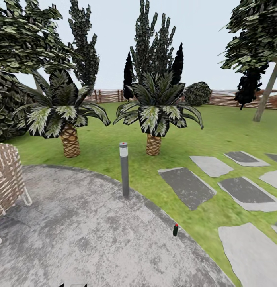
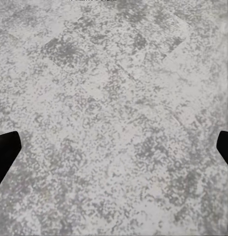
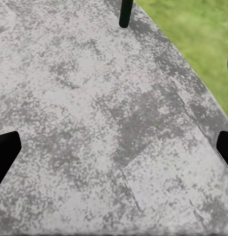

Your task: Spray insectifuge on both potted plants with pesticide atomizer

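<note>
Head view: you face the garden from the round grey paved patio (image 1: 86, 231). A slim grey bollard lamp with a red dot on its cap (image 1: 124, 169) stands upright just inside the patio's far curved edge. A small dark object with a red top (image 1: 175, 230) stands at the patio's right edge, where paving meets green lawn (image 1: 114, 153); it may be the pesticide atomizer, though it is too small for you to tell. Irregular grey stepping slabs (image 1: 188, 186) lie in the lawn to the right. Two palms with scaly trunks (image 1: 69, 139) rise behind the lamp, before a brown slatted wooden fence (image 1: 108, 96). A pale woven chair (image 1: 7, 179) sits at the patio's left edge.

Wrist views: the left end effector (image 2: 114, 152) and the right end effector (image 3: 114, 155) each hang over paving, fingertips spread wide, holding nothing.
</note>
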### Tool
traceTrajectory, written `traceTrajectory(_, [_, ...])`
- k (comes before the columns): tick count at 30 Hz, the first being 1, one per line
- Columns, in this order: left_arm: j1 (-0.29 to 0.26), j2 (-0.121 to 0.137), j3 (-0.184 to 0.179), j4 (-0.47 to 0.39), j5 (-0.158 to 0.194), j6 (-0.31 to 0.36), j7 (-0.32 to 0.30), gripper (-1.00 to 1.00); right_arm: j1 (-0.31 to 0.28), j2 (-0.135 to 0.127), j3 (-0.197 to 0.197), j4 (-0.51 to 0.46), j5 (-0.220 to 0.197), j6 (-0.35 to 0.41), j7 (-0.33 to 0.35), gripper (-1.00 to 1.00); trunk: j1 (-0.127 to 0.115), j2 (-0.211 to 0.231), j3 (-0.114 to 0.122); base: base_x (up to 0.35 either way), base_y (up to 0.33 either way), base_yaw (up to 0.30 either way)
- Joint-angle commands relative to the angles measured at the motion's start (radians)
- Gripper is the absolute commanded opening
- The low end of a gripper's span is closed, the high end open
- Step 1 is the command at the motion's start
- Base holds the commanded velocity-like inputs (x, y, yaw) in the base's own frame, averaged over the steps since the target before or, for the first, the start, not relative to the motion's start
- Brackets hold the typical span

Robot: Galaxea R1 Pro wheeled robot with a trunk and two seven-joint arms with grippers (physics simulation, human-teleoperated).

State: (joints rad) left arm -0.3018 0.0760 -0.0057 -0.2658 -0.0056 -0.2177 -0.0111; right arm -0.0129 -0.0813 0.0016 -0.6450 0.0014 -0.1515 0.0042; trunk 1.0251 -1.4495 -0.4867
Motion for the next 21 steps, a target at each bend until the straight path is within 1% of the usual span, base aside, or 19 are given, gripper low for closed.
traceTrajectory(1, [0.000,0.000,0.000,0.000,-0.001,-0.003,-0.001,1.00,-0.001,0.000,0.000,0.002,0.000,-0.003,0.000,1.00,0.000,-0.001,-0.002,0.000,-0.271,-0.225])
traceTrajectory(12, [0.000,0.001,0.001,0.000,-0.001,-0.003,-0.001,1.00,-0.001,0.000,0.000,0.002,0.000,-0.003,0.000,1.00,0.000,-0.001,-0.014,0.000,-0.271,-0.213])
traceTrajectory(21, [0.000,0.001,0.001,0.000,-0.001,-0.003,-0.001,1.00,-0.001,0.000,0.000,0.002,0.000,-0.003,0.000,1.00,0.000,-0.001,-0.015,0.000,-0.271,-0.015])
